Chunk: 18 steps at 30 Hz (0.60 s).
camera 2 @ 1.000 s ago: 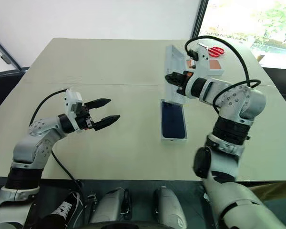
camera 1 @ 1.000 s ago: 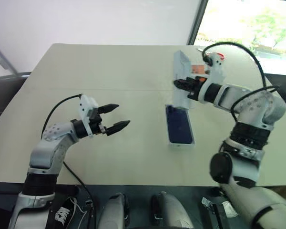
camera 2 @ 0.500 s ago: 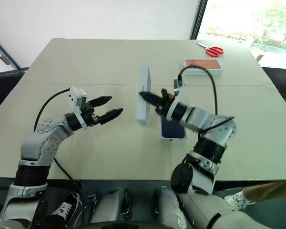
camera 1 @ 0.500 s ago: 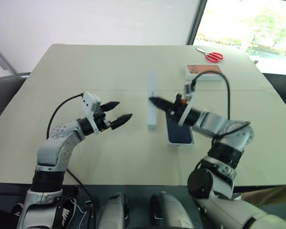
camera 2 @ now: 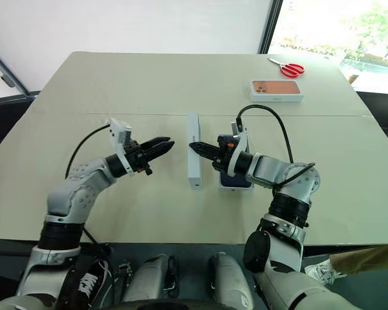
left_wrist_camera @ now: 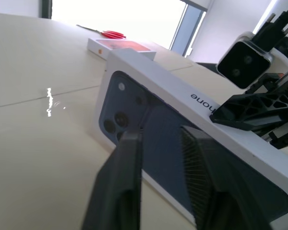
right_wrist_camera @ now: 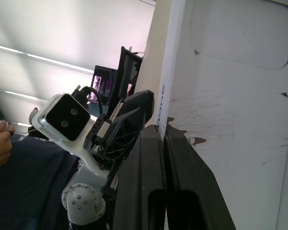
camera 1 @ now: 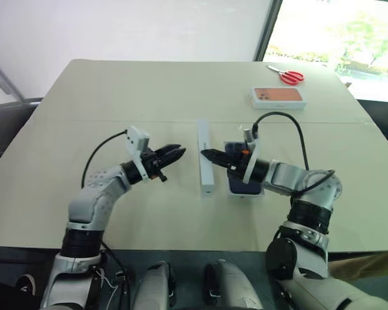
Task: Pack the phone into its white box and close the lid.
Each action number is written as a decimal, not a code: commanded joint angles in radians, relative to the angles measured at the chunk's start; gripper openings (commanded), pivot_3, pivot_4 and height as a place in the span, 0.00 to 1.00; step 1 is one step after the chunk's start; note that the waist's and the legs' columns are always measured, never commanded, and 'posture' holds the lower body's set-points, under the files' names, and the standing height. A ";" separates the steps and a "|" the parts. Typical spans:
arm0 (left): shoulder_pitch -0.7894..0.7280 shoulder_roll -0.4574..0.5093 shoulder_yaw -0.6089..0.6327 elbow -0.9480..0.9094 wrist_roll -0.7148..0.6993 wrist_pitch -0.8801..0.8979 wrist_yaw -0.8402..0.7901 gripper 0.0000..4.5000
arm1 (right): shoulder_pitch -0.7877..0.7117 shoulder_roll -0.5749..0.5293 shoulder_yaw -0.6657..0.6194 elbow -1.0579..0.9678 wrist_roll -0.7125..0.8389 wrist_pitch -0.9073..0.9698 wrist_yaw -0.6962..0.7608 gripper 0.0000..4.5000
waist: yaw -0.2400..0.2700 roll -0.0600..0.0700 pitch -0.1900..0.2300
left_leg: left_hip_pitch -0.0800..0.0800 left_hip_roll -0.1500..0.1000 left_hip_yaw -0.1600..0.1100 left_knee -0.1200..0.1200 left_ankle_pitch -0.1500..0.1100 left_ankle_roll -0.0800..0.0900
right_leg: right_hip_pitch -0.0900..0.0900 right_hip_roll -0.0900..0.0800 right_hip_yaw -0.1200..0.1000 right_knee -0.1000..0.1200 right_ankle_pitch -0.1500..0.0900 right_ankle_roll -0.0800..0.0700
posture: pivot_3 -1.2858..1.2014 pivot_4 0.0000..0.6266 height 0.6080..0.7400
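A: Left-eye view: left tool (camera 1: 176, 154) nearly closed, empty, beside the lid (camera 1: 205, 157) standing on edge.

B: Right tool (camera 1: 207, 155) pinches its rim. The phone (camera 1: 243, 182) lies in the white box (camera 1: 261, 192).

A: Next, probably lower the lid onto it.

- The lid (camera 1: 206, 160) stands on its long edge on the table (camera 1: 116, 97), near the middle.
- The white box (camera 1: 244, 188) lies flat just right of the lid, with the phone (camera 1: 244, 184) in it.
- The left gripper (camera 1: 176, 154) is left of the lid, the right gripper (camera 1: 210, 155) right of it, above the box.
- An orange-printed box (camera 1: 277, 97) lies farther back on the right, with scissors (camera 1: 285, 75) behind it.
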 commanded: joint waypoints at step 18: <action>-0.133 -0.160 -0.092 0.258 0.159 -0.177 0.009 0.00 | 0.026 -0.318 0.254 -0.046 -0.150 -0.242 0.260 0.98 | 0.003 0.000 0.000 | -0.002 0.000 0.000 0.001 0.000 0.001 | -0.001 0.001 0.000 -0.001 0.000 0.002 | 0.52 0.24 1.00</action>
